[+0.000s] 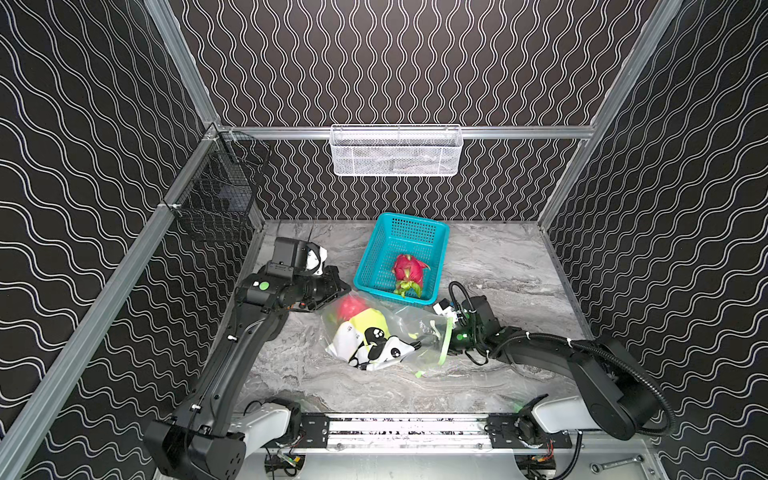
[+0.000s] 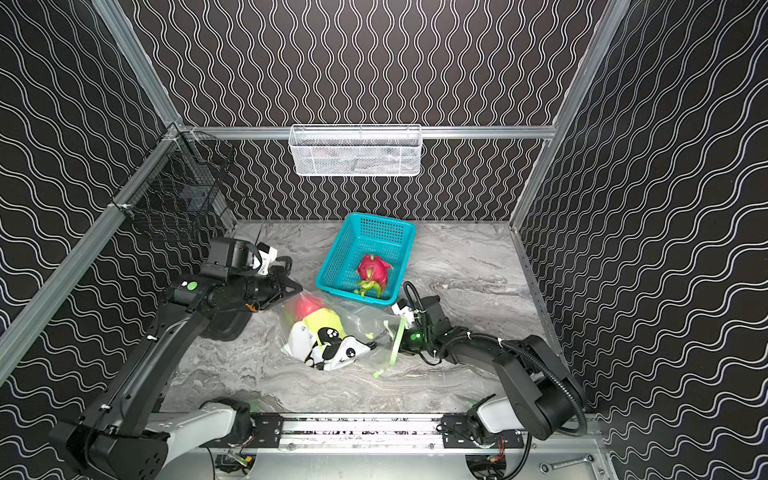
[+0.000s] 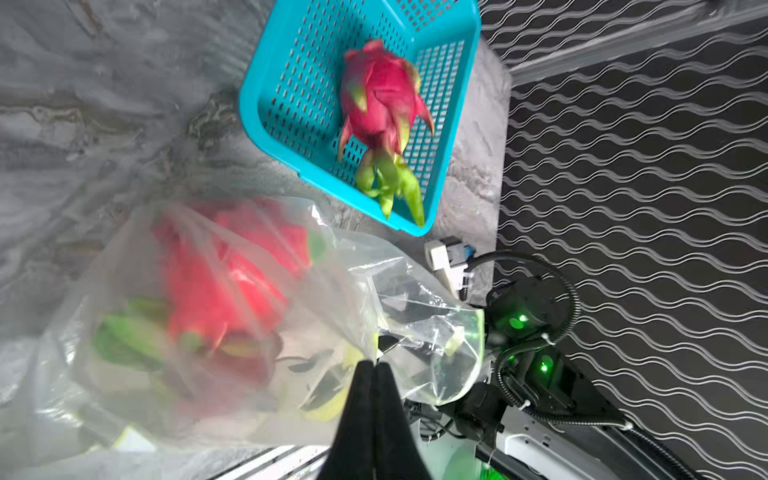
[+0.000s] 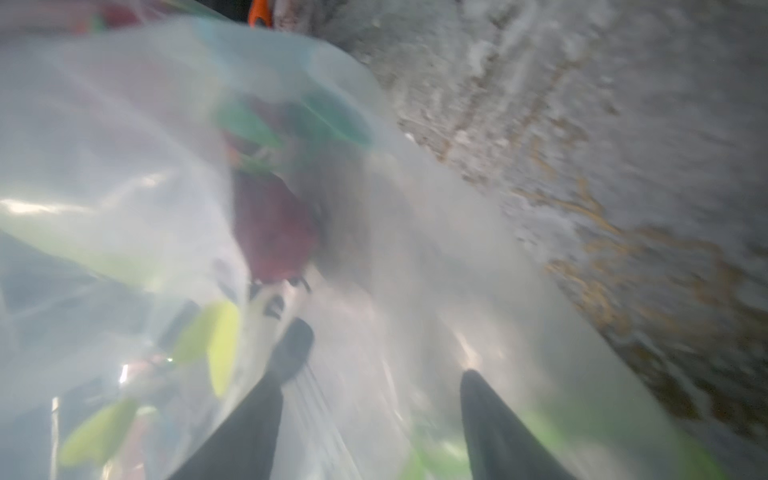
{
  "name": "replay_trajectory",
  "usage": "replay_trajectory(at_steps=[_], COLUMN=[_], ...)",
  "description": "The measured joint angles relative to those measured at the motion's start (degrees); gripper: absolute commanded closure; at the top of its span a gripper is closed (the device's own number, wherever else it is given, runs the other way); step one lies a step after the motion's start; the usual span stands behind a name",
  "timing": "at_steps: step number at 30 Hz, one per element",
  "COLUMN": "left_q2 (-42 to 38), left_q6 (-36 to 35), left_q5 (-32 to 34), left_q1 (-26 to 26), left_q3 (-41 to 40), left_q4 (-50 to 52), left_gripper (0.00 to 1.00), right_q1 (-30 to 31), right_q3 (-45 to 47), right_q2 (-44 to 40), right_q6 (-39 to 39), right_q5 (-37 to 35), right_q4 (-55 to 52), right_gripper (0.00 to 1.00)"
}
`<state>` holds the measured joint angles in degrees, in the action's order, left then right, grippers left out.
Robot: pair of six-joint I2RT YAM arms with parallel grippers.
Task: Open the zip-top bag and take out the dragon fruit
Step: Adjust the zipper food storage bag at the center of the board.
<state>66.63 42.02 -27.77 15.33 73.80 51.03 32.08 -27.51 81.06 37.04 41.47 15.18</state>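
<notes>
Black walls (image 1: 415,62) with thin white wavy lines enclose a grey, marble-veined tabletop (image 1: 498,257). On it, between the two arms, lies the crumpled zip-top bag (image 1: 399,320), glossy clear film printed with pandas. Its lime zip strip (image 1: 446,340) faces the right arm. The dragon fruit (image 1: 349,307) shows red through the film at the bag's far left end.

The right gripper (image 4: 384,353) reaches into the mouth, its fingers spread apart and film on every side. The left gripper (image 3: 372,368) has its fingers pressed together against the film; whether they pinch a fold I cannot tell.

A perforated teal basket (image 1: 399,232) holds another dragon fruit (image 1: 407,270), spiky pink with green tips, and sits just behind the bag.
</notes>
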Motion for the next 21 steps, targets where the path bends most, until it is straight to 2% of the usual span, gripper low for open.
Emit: replay_trajectory(at_steps=[8, 14, 21], left_q2=[4.07, 5.49, 5.51], left_q6=[-0.15, 1.46, 2.75], left_q5=[-0.15, -0.68, -0.09], left_q1=[0.13, 1.25, 4.13], left_q3=[12.85, 20.35, 20.37], left_q4=[1.9, 3.91, 6.27], left_gripper=[1.0, 1.0, 1.0], right_q1=[1.9, 1.99, 2.1], right_q3=[2.32, 2.6, 2.84], right_q2=[-5.95, -2.84, 2.21], right_q6=[3.93, 4.66, 7.5], right_q5=[1.25, 1.25, 1.27], right_q4=[8.61, 11.85, 18.58], right_gripper=[0.23, 0.23, 0.21])
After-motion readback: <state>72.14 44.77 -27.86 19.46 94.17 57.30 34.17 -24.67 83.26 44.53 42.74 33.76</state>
